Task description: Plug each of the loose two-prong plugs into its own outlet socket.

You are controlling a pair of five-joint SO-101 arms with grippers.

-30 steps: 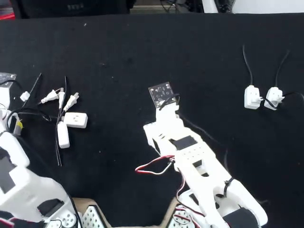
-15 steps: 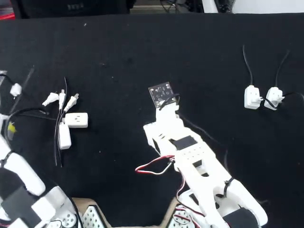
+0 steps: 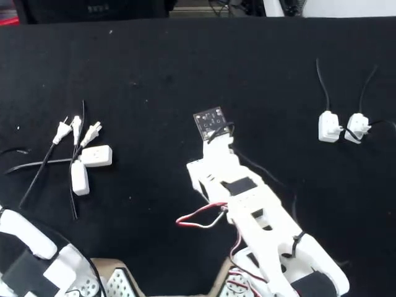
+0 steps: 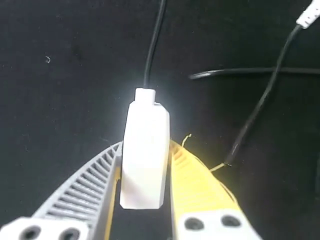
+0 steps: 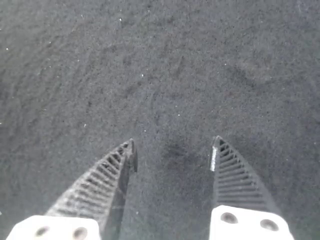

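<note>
overhead, a black cloth table (image 3: 154, 68) ends at the far edge. three loose plugs (image 3: 76, 127) fan out just beside two outlet sockets (image 3: 97, 156) near the left side, and two plugged sockets (image 3: 328, 125) sit far right. from the left wrist, the left gripper (image 4: 145, 147) clamps a white corded piece (image 4: 145, 170), plug or socket unclear. from the right wrist, the right gripper (image 5: 172, 150) stands spread above bare cloth.

The left arm (image 3: 28, 257) drew back toward 7 o'clock, into the table's corner, and the left gripper (image 4: 145, 150) carried its white corded block (image 4: 145, 165) off with it. The trailing black cords (image 3: 37, 166) swung, dragging the loose plugs (image 3: 75, 124) and nearby sockets (image 3: 96, 155) slightly toward 9 o'clock.
</note>
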